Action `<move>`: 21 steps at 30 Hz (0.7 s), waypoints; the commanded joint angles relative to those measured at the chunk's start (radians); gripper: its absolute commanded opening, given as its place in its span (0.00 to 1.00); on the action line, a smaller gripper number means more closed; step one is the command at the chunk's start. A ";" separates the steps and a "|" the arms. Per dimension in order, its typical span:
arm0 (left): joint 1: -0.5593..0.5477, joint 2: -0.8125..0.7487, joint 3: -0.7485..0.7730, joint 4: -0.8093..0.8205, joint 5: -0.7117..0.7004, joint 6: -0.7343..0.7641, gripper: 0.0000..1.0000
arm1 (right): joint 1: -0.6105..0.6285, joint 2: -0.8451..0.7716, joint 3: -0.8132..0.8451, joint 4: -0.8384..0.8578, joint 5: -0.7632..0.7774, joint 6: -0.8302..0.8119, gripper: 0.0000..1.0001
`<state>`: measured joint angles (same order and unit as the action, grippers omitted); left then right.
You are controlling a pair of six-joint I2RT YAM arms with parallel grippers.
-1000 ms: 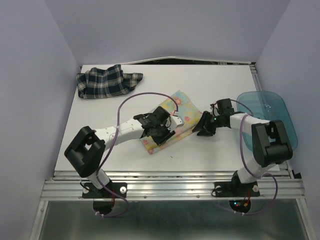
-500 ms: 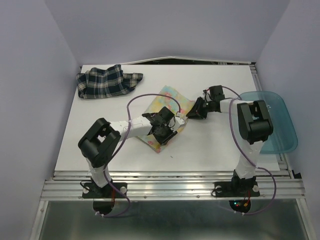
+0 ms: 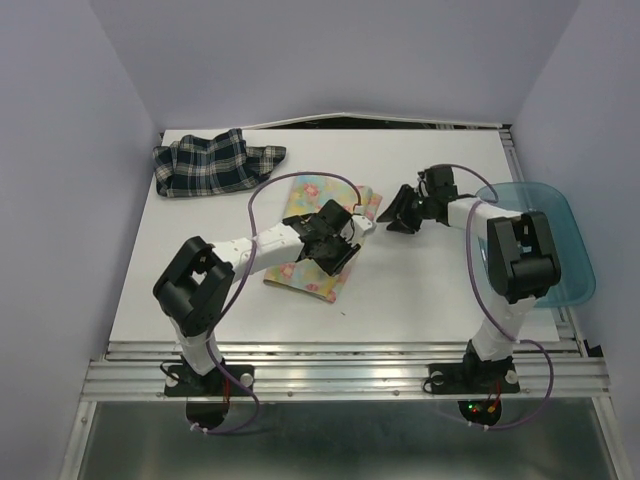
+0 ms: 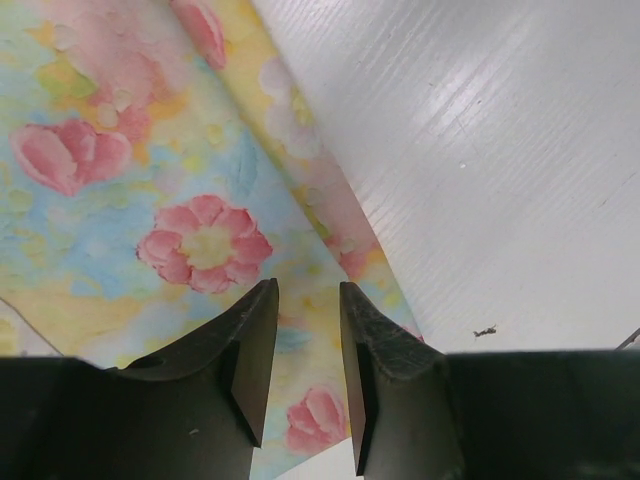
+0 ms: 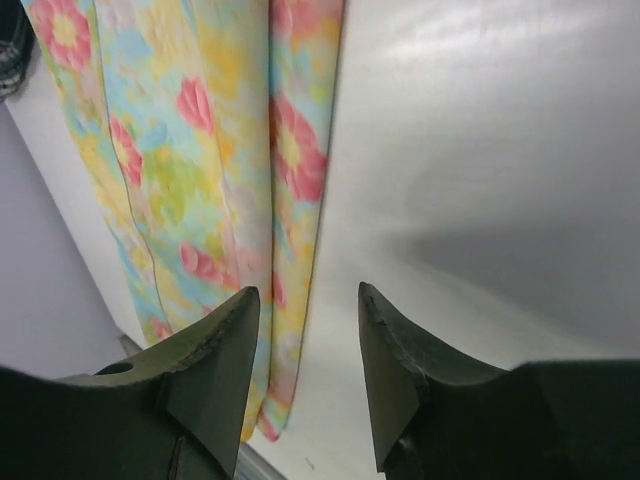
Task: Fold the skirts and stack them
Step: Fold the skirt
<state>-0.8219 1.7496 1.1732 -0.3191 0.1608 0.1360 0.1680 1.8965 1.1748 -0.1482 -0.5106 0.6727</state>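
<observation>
Top view: plaid skirt [image 3: 215, 165] lies bunched in the far-left corner of the worktop [image 3: 430, 290], close to the left edge and well apart from everything else. Floral skirt [image 3: 300, 275] lies flat mid-worktop as a long folded strip, running from centre towards the near-left. Its near end stops short of the front edge. Left gripper [image 3: 345, 235] sits on the strip's right side. Right gripper [image 3: 398, 212] is just right of the skirt's far end, over bare surface. Teal bin [image 3: 560, 230] overhangs the right edge. Open room: the near-right quarter between skirt and bin, and the far-centre band.

Left wrist: left gripper [image 4: 305, 350] is down over the floral skirt [image 4: 150, 150] with its jaws only a narrow slit apart. Flat print shows through the gap and no fold is visibly pinched. The skirt's edge runs diagonally, with bare worktop [image 4: 480, 150] to the right (one small dark speck [image 4: 487, 330] on it).

Right wrist: right gripper [image 5: 308, 345] is part open and holds nothing. The floral skirt [image 5: 180, 150] fills the left half, layered edges stacked in parallel. Its outer edge runs under the gap near the left finger, and the rest is clear worktop [image 5: 480, 150].
</observation>
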 commanded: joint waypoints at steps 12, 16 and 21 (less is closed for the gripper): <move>0.004 -0.032 -0.021 -0.061 0.029 -0.058 0.42 | 0.226 -0.011 -0.239 0.173 -0.098 0.157 0.41; 0.006 -0.002 -0.014 -0.052 0.029 -0.058 0.40 | 0.251 0.006 -0.247 0.171 -0.089 0.162 0.37; 0.006 0.025 -0.012 -0.038 0.052 -0.064 0.36 | 0.260 0.006 -0.244 0.151 -0.055 0.148 0.33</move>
<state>-0.8165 1.7592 1.1587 -0.3740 0.1841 0.0841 0.4126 1.8786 0.9512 0.0013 -0.6212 0.8345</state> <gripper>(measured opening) 0.376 0.339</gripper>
